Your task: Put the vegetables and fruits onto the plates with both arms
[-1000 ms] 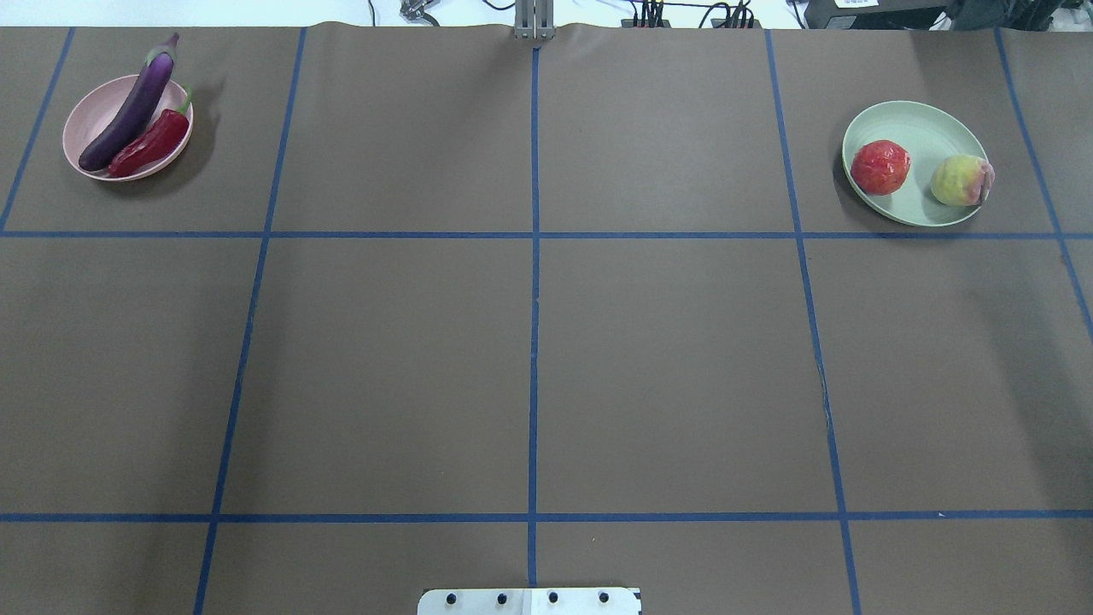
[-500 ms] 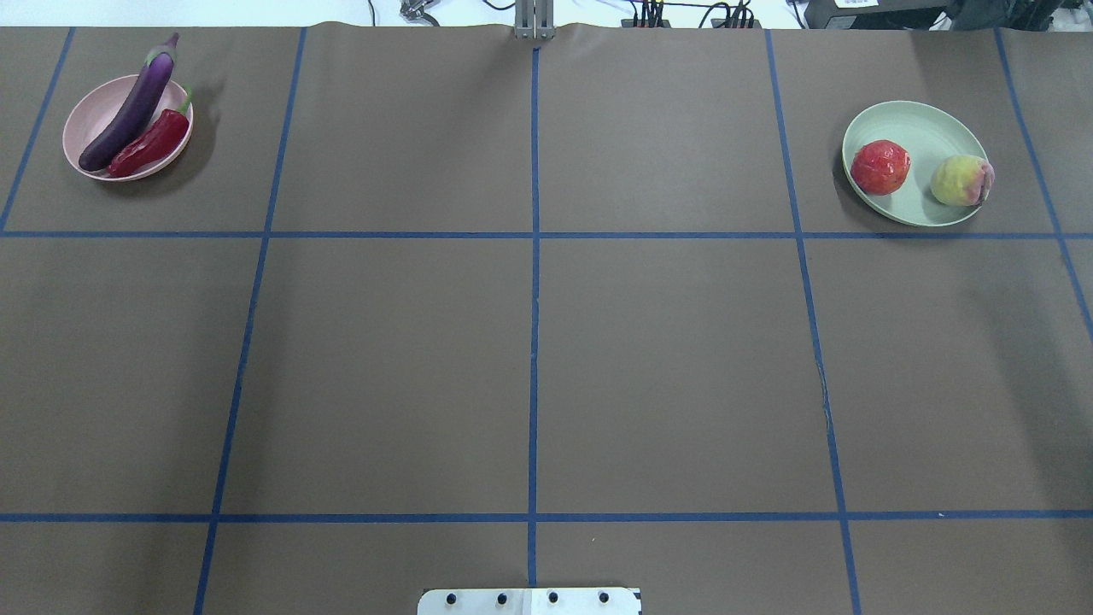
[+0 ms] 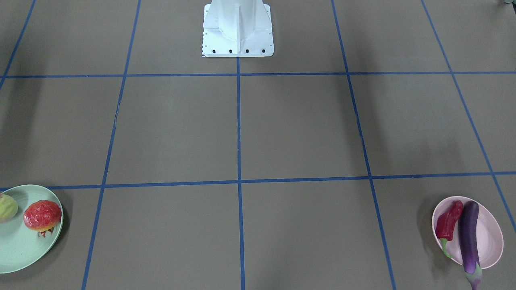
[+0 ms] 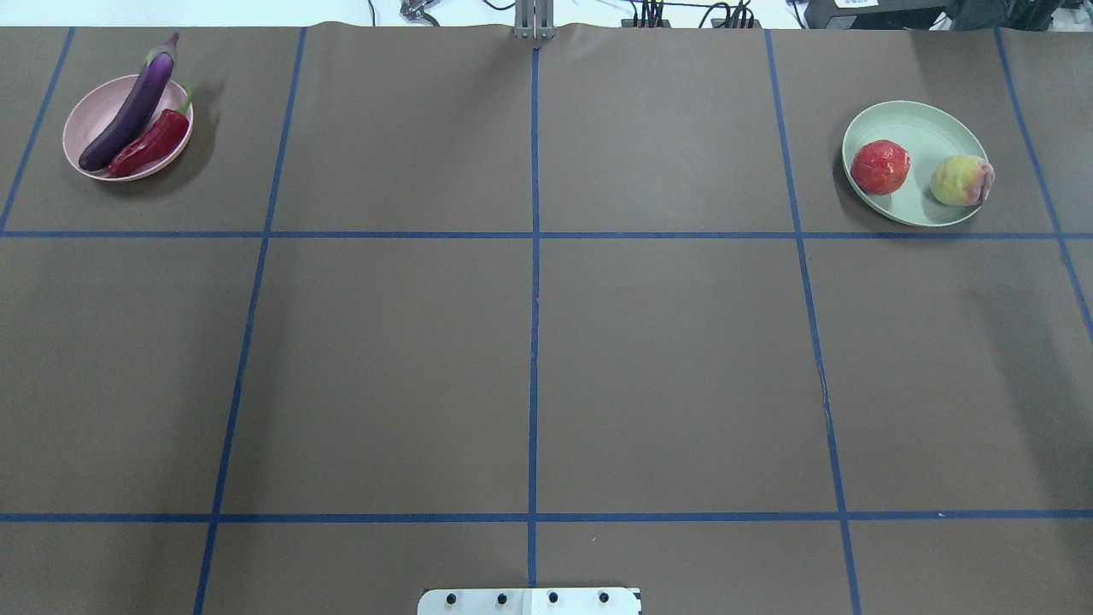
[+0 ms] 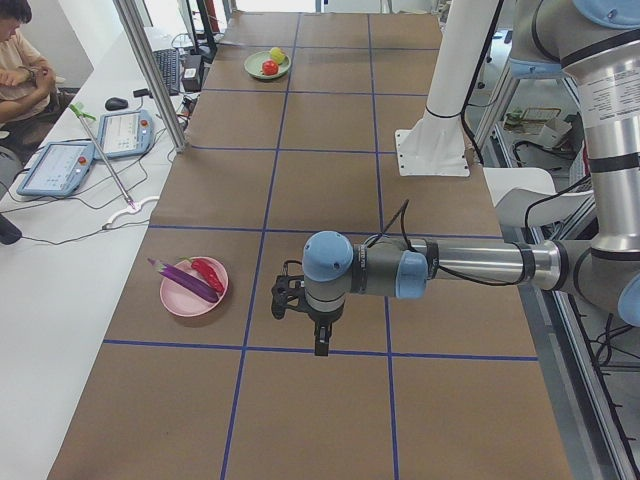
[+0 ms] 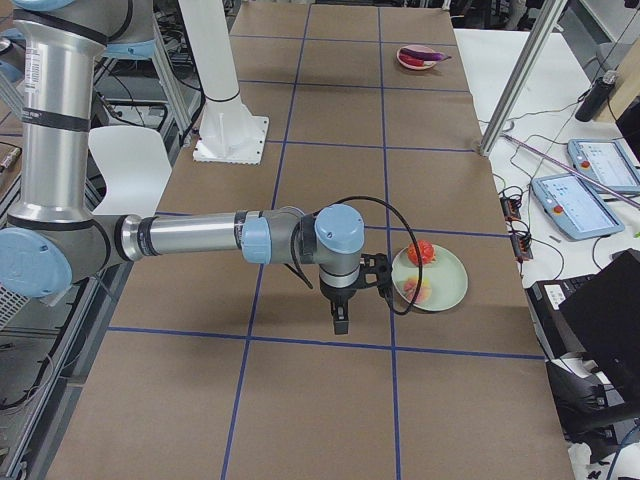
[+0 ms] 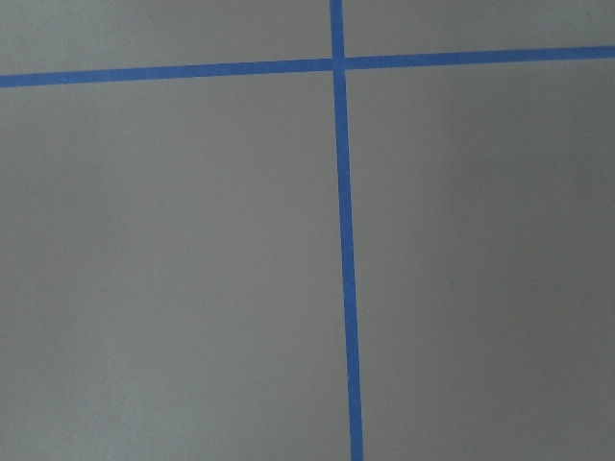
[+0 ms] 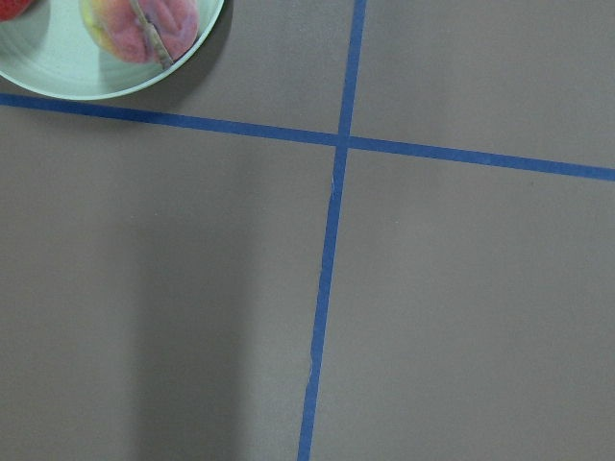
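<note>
The purple eggplant (image 4: 128,107) and the red chili pepper (image 4: 149,145) lie on the pink plate (image 4: 90,115) at the far left. The pomegranate-like fruit (image 4: 879,166) and the peach (image 4: 961,179) lie on the mint green plate (image 4: 922,128) at the far right. My left gripper (image 5: 320,347) shows only in the exterior left view, above the table beside the pink plate (image 5: 180,300). My right gripper (image 6: 340,325) shows only in the exterior right view, above the table beside the green plate (image 6: 450,285). I cannot tell whether either is open. Both look empty.
The white base mount (image 4: 529,600) stands at the near edge. Blue tape lines (image 4: 534,342) divide the brown table cover. Cables and a clamp (image 4: 534,21) lie along the far edge. An operator (image 5: 20,70) sits by tablets at a side desk.
</note>
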Robot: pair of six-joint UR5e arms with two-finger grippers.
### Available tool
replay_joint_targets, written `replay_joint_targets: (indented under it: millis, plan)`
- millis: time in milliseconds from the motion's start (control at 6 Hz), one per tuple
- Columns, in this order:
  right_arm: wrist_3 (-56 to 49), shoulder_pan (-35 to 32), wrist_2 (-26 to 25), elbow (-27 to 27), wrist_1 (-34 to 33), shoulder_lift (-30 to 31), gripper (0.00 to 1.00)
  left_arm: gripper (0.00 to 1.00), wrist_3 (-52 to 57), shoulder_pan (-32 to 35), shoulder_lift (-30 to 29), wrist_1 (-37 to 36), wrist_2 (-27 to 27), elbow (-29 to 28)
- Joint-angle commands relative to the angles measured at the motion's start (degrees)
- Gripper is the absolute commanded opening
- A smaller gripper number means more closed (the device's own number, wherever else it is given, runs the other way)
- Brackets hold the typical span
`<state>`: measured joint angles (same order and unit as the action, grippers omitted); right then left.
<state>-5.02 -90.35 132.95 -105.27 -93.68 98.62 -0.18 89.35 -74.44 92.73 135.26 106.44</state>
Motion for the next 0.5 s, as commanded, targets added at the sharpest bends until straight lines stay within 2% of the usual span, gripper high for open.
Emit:
replay_joint_targets:
  millis: [0, 333]
  plan:
    - [-0.5, 0.0, 0.0, -0.1, 0.0, 0.0, 1.0, 1.0, 0.0, 0.0, 0.0, 0.0, 0.0, 0.0]
    - [-0.5, 0.0, 2.5, 0.0, 0.1, 0.0, 1.0, 1.0, 0.1, -0.1, 0.0, 0.0, 0.0, -0.1]
